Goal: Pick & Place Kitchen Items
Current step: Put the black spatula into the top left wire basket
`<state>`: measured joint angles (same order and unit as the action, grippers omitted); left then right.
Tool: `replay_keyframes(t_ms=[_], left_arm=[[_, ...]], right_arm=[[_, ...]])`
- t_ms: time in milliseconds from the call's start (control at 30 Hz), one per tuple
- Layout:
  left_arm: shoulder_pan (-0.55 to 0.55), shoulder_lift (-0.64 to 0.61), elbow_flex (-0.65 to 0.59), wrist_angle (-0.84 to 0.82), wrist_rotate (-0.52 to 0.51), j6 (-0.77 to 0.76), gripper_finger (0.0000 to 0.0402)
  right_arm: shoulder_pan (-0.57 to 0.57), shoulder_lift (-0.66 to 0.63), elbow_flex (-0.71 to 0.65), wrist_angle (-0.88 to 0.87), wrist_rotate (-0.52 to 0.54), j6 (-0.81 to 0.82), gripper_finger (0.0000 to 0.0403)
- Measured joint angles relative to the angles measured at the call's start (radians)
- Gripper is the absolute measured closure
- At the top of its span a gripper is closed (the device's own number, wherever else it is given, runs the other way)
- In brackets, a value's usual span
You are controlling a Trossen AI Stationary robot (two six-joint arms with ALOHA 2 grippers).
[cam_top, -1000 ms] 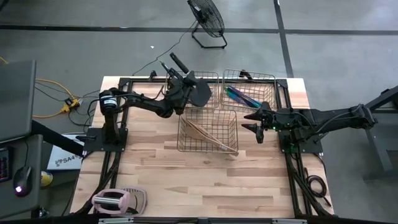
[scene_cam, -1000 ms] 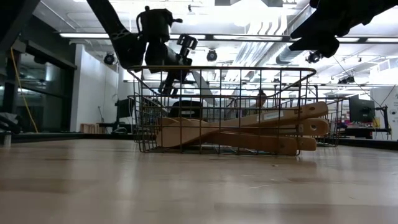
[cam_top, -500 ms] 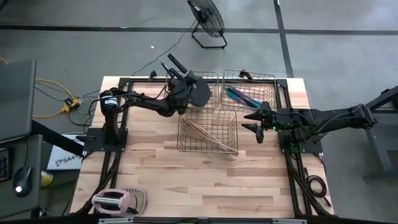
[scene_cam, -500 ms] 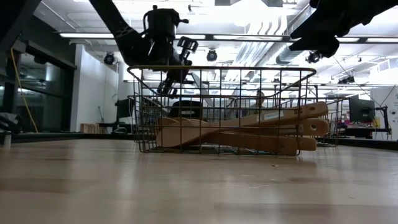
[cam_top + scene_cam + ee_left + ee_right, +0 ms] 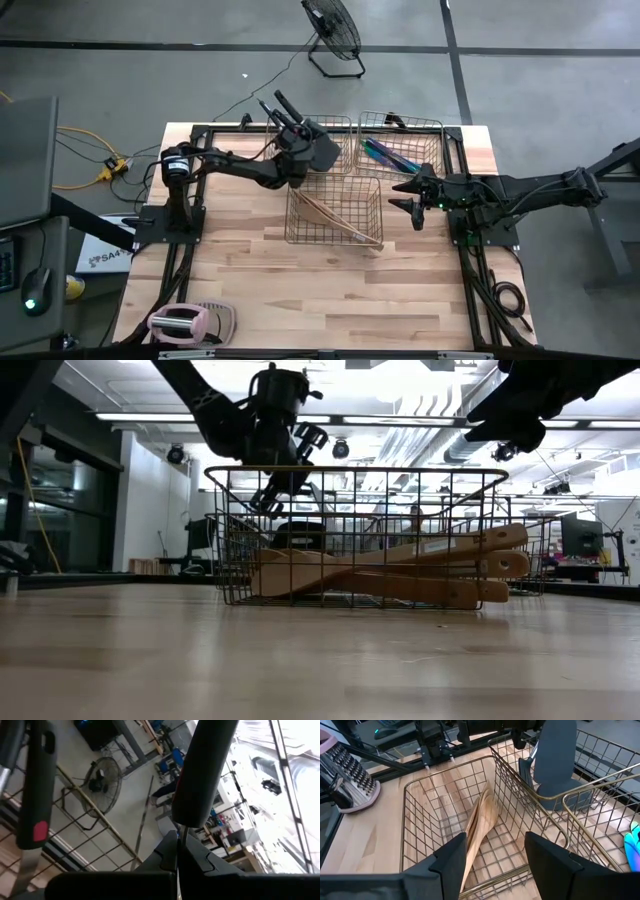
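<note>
Left tool (image 5: 298, 140) clenches a black spatula (image 5: 318, 150) above the far-left basket (image 5: 335, 125), ready to drop; right tool (image 5: 408, 194) waits, released.

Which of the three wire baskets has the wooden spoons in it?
The near basket, alone in front of the other two. The far right basket holds shiny purple-teal pieces instead.

Both arms (image 5: 230, 168) black w/ round joints. Right arm (image 5: 520, 190) has thin cable, tiny green light.
</note>
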<state>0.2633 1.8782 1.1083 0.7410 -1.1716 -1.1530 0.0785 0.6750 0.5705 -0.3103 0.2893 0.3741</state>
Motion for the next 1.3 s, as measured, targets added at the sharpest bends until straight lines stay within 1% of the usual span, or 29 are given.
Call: replay_keyframes(t_ms=[67, 267, 633, 967, 1300], left_arm=[[-0.002, 0.000, 0.003, -0.018, -0.018, -0.020, 0.0401], [-0.002, -0.001, 0.006, -0.061, -0.018, -0.031, 0.0401], [-0.002, -0.001, 0.006, -0.072, -0.005, -0.037, 0.0391], [-0.002, -0.001, 0.006, -0.133, 0.038, -0.038, 0.0389], [-0.002, -0.001, 0.006, -0.169, 0.087, -0.033, 0.0384]], right_arm=[[0.000, 0.000, 0.000, 0.000, 0.000, 0.000, 0.0210], [0.000, 0.000, 0.000, 0.000, -0.004, 0.008, 0.0210], [0.000, 0.000, 0.000, -0.001, -0.004, 0.008, 0.0210], [0.000, 0.000, 0.000, -0.001, -0.031, 0.008, 0.0210], [0.000, 0.000, 0.000, -0.002, -0.031, 0.015, 0.0210]])
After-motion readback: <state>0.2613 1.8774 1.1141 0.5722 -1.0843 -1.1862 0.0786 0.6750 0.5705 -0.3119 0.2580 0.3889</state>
